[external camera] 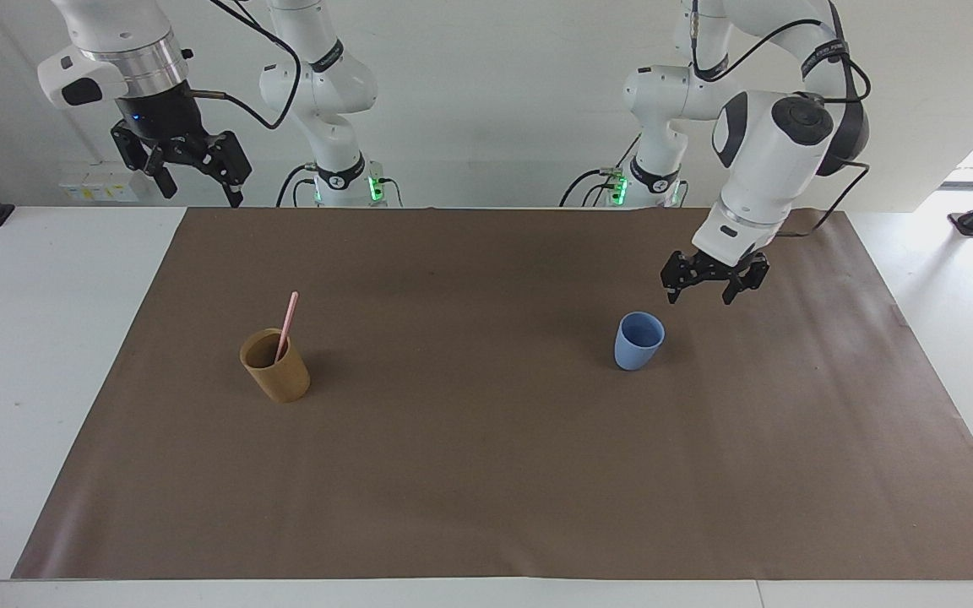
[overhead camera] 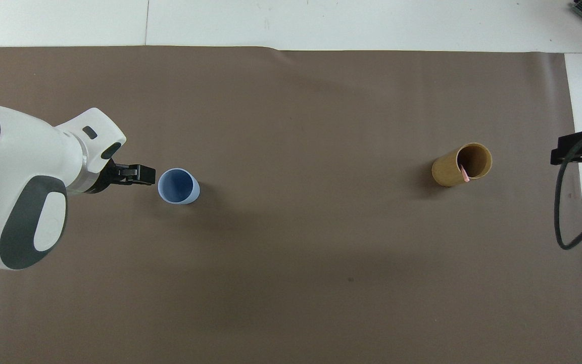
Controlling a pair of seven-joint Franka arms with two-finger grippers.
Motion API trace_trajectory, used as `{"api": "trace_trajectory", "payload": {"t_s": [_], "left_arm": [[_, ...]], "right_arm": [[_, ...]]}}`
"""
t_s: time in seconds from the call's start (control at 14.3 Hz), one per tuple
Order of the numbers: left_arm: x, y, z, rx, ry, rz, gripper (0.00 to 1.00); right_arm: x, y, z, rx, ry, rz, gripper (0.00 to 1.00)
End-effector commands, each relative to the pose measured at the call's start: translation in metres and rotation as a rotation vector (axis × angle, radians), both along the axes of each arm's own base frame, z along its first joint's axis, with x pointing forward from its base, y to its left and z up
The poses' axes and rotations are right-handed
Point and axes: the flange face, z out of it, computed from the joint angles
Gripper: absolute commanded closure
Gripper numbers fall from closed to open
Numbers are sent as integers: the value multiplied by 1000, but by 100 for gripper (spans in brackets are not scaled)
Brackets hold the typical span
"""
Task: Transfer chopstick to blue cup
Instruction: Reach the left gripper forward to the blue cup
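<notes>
The pale pink chopstick [external camera: 286, 324] stands tilted in a tan-brown cup [external camera: 275, 366] toward the right arm's end of the mat; from overhead only the chopstick's tip [overhead camera: 465, 173] shows, against the tan cup's rim [overhead camera: 462, 164]. The light-blue cup [external camera: 639, 340] [overhead camera: 178, 186] stands upright and empty toward the left arm's end. My left gripper [external camera: 700, 295] [overhead camera: 142, 174] hangs open over the mat just beside the blue cup, above rim height, touching nothing. My right gripper [external camera: 199, 191] [overhead camera: 580, 151] waits open, high over the table's edge at its own end.
A brown mat [external camera: 486, 473] covers most of the white table [external camera: 22, 355]. A black cable [overhead camera: 563, 222] loops below the right gripper at the mat's edge. Both arm bases [external camera: 343, 181] stand at the robots' edge of the table.
</notes>
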Motion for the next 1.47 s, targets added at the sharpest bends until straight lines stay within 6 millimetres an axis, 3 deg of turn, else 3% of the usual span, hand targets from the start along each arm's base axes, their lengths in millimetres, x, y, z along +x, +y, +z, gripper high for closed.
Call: {"api": "trace_trajectory", "payload": {"t_s": [0.0, 0.07, 0.28, 0.49, 0.56, 0.63, 0.77, 0.84, 1.19, 1.4], "left_arm": [[9, -22, -51, -5, -3, -17, 0], [7, -28, -59, -5, -4, -30, 0], [10, -17, -63, -6, -16, -50, 0], [15, -18, -96, -8, -22, -48, 0], [17, -17, -98, -11, -35, -44, 0], [17, -20, -98, -12, -34, -46, 7], [12, -23, -99, -5, -5, -54, 93], [10, -24, -100, 0, 15, -61, 100], [9, -36, -89, 14, 76, -47, 100], [18, -50, -45, 10, 62, 0, 100]], "right_arm": [[-4, -2, 0, 4, 6, 17, 0], [-4, -2, 0, 4, 8, 17, 0], [-4, -2, 0, 4, 8, 17, 0], [-4, -2, 0, 4, 6, 17, 0], [-4, -2, 0, 4, 8, 17, 0], [-4, -2, 0, 4, 6, 17, 0], [-4, -2, 0, 4, 8, 17, 0], [-4, -2, 0, 6, 6, 17, 0], [-4, -2, 0, 4, 6, 17, 0], [-4, -2, 0, 4, 8, 17, 0]]}}
